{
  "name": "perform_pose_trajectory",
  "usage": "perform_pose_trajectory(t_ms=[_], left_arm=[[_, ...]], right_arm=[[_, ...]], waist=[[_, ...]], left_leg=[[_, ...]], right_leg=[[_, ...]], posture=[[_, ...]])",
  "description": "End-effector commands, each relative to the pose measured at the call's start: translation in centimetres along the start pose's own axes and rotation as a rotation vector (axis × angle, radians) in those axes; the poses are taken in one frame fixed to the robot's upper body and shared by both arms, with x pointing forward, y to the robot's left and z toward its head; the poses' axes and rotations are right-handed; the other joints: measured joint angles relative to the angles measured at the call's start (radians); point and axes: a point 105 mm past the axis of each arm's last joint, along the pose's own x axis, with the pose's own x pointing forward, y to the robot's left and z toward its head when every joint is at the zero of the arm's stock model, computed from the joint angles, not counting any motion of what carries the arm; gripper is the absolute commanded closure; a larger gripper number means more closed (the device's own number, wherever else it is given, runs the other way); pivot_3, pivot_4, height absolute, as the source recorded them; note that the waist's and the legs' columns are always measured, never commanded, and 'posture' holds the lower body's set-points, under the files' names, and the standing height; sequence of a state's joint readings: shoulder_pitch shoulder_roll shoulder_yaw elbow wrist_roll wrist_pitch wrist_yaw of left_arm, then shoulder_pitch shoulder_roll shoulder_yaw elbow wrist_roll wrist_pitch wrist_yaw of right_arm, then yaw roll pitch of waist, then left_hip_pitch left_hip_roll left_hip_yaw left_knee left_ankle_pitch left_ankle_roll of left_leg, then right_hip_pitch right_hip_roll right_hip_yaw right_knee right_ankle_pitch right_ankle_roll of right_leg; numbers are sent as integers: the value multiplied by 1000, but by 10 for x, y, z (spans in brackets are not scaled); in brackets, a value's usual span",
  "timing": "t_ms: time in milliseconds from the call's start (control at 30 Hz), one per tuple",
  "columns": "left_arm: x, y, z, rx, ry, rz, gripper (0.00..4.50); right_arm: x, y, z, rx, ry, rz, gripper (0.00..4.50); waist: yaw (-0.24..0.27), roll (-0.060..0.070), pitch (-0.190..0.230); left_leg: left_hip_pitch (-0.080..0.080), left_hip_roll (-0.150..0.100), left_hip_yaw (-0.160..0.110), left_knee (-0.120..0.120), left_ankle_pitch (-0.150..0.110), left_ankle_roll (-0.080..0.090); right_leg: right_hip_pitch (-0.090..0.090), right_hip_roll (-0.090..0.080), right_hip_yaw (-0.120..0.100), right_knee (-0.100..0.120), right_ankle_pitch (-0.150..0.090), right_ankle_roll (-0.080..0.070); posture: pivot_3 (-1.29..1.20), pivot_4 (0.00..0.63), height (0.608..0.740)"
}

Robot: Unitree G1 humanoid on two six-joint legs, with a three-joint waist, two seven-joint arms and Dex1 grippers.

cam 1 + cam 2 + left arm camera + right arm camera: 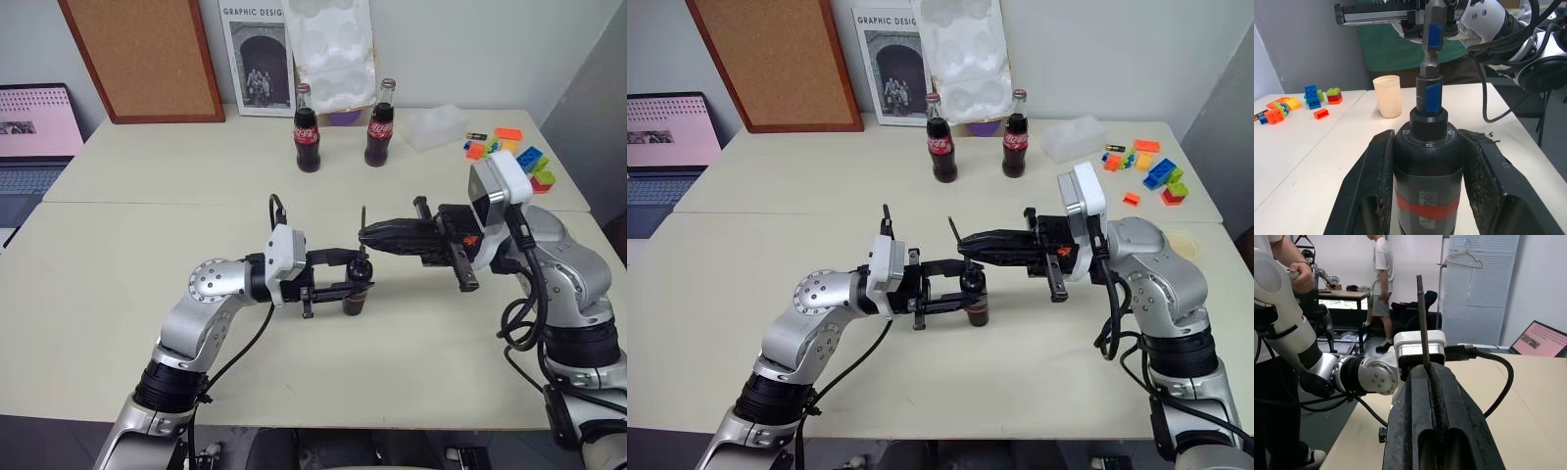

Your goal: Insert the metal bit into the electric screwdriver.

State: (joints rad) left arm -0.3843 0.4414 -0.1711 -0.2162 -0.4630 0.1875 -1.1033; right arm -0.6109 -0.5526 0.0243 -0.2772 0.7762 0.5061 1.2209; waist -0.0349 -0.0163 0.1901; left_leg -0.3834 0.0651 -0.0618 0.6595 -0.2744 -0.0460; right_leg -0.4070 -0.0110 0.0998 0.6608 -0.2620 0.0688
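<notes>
While the metal bit (362, 219) stands upright, pinched at its lower end in the right gripper (368, 234), whose jaws are clamped tight on it, the electric screwdriver (357, 293) sits just below, gripped upright by the left gripper (355, 284) with jaws closed around its dark body. Its red band circles the body and its blue-marked tip faces up toward the bit in the left wrist view. Both grippers meet above the tabletop (147, 245). Well beyond the jaws stand two cola bottles (307, 132), with toy bricks (519, 157) off to the right.
</notes>
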Motion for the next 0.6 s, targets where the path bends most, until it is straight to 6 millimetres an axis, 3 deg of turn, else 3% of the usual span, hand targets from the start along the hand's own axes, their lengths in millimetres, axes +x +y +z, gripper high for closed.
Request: perform_pose_trajectory(t_ms=[33,600], left_arm=[[2,-1,-1,1,7,-14,2865],[1,-3,-1,18,14,-38,2865]], right_arm=[[-5,-2,-8,22,89,5,4500],[-10,-16,-8,16,233,113,4500]], waist=[[0,0,0],[0,0,0]], left_leg=[[0,0,0,0,0,0],[1,0,0,0,0,0]], right_leg=[[0,0,0,0,0,0],[1,0,0,0,0,1]], posture=[[0,150,740],[0,150,740]])
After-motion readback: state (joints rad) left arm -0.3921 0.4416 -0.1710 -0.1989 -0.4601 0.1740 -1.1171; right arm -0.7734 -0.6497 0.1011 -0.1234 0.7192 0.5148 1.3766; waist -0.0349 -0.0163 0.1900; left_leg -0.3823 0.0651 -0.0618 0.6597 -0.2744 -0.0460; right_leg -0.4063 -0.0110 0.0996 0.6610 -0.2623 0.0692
